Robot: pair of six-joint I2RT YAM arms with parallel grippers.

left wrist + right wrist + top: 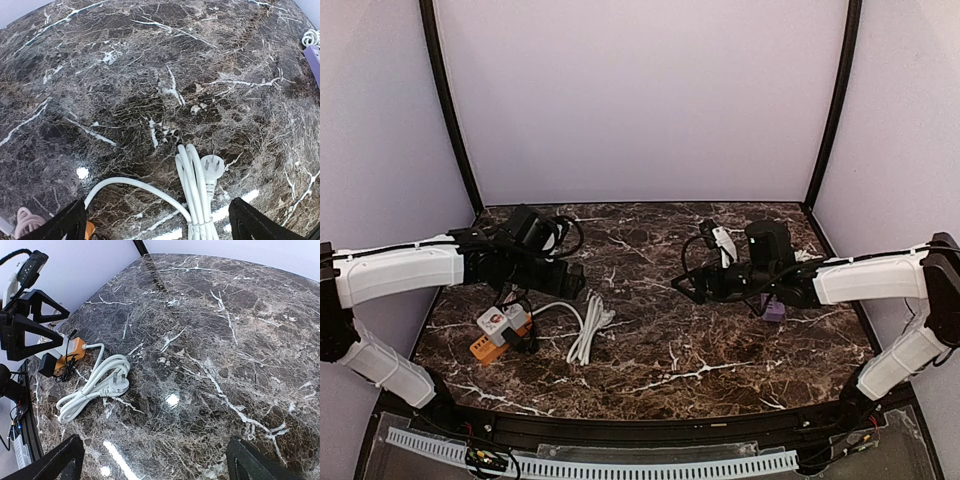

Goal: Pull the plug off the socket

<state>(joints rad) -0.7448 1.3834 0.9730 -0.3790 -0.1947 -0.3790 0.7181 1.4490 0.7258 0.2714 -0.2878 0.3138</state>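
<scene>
Hovering above the white plug [212, 167], the left hand [161, 221] is spread wide (right hand [156, 460] likewise).

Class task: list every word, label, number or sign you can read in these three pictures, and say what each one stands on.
No text can be read in any view.
On the socket strip: a small red mark on its white top, too blurred to read.
On the black plug: no print visible.
On the white cable: no print visible.
On the purple block: too small to tell.
</scene>
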